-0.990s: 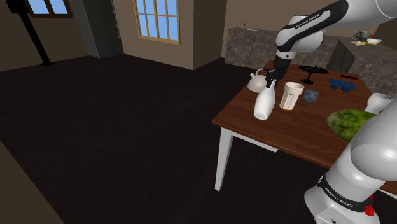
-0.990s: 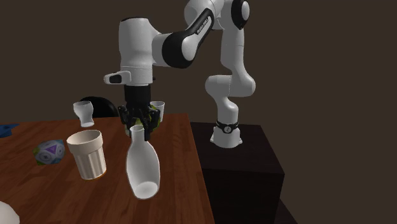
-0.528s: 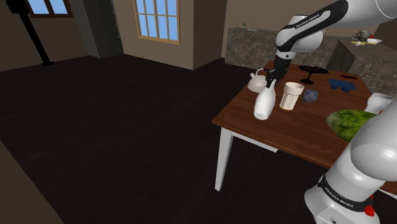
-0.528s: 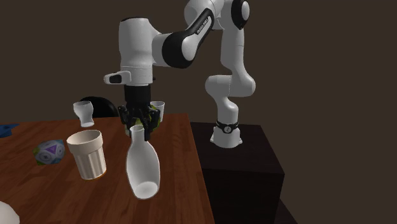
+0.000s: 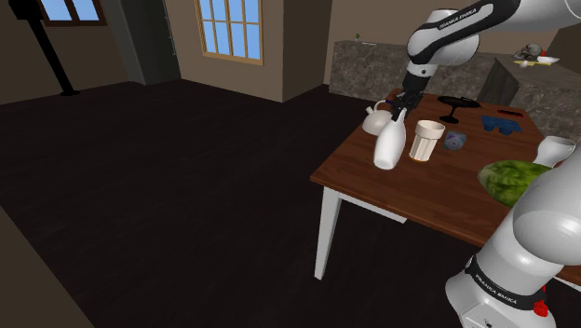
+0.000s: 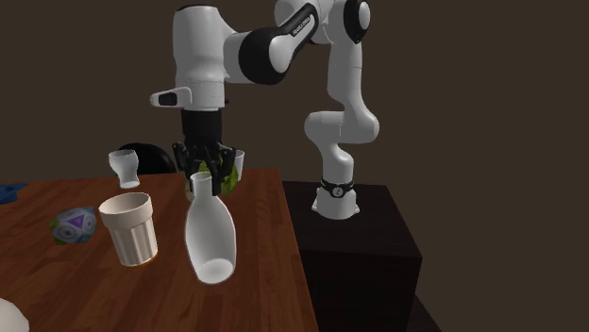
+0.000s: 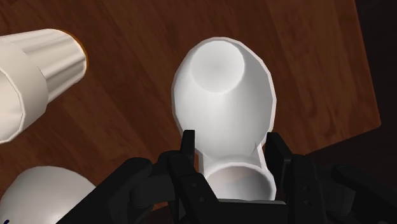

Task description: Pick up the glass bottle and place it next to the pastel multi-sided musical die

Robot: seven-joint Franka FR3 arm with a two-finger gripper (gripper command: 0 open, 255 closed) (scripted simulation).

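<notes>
both jaws clasp the white bottle (image 6: 210, 236).

The shoulder view looks down from behind the arm (image 5: 531, 233), table (image 5: 419, 191) at 3 o'clock, some way off. The second exterior view faces the arm across the table, close, stand (image 6: 363, 236) at 4 o'clock. The wrist view looks straight down, very near. All share bottle (image 5: 388, 146) and cup (image 5: 428, 140).

I'm looking into a home, I'd say: paned windows (image 5: 229, 26) at the shoulder view's upper left, tan walls (image 5: 300, 47), a stone counter (image 5: 363, 70) upper right, a wooden table (image 5: 358, 174) below it.
</notes>
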